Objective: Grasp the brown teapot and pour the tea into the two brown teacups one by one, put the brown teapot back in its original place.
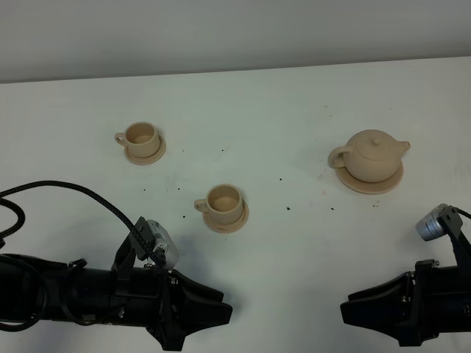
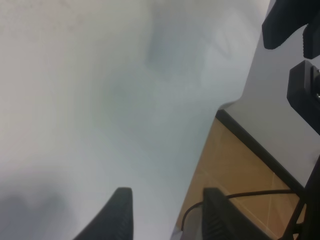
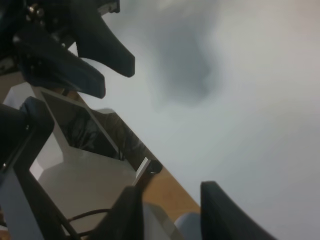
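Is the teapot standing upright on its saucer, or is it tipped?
Upright. The teapot sits level on its saucer, with its spout pointing sideways, not down.

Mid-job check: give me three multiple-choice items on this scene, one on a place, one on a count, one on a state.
1. Where is the teapot? A) on its saucer, at the right B) on the floor C) lifted in the air
2. How many cups stand on the table? A) one B) two C) four
3. How is the right gripper? A) open and empty B) shut on the teapot C) shut on a cup
Key: 1 A, it sits on the wide saucer; 2 B, one far left, one nearer the middle; 3 A, its jaws stand apart with nothing between.
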Robot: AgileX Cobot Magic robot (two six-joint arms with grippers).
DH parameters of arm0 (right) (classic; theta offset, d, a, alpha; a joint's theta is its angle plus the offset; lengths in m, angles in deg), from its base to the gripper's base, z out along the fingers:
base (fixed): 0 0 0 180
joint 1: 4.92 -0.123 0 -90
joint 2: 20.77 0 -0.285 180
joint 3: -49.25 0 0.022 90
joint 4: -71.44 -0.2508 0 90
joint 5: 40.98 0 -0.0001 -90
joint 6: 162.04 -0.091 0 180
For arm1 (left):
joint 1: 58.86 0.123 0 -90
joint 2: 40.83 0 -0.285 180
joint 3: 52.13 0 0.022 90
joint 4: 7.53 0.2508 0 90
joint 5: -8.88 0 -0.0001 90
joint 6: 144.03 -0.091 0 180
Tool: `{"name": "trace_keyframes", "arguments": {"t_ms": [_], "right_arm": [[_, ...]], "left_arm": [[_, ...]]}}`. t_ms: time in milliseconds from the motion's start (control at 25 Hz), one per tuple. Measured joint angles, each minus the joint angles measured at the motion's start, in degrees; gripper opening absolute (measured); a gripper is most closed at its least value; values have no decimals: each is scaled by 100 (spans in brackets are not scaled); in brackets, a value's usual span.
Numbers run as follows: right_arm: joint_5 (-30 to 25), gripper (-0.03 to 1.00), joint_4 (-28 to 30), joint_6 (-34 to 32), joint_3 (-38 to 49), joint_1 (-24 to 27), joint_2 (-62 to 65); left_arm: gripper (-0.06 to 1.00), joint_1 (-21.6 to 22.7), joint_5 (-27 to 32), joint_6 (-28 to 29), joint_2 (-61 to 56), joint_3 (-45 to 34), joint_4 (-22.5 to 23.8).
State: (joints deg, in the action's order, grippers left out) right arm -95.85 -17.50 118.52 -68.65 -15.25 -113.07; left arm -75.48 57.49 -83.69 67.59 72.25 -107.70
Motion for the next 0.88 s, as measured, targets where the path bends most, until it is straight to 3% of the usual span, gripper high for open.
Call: {"name": "trace_keyframes", "arguments": {"t_ms": [880], "right_arm": [[16,31,-120,-12,0,0,0]], "left_arm": [[38,0,0,6,-52,-6,-38]]}}
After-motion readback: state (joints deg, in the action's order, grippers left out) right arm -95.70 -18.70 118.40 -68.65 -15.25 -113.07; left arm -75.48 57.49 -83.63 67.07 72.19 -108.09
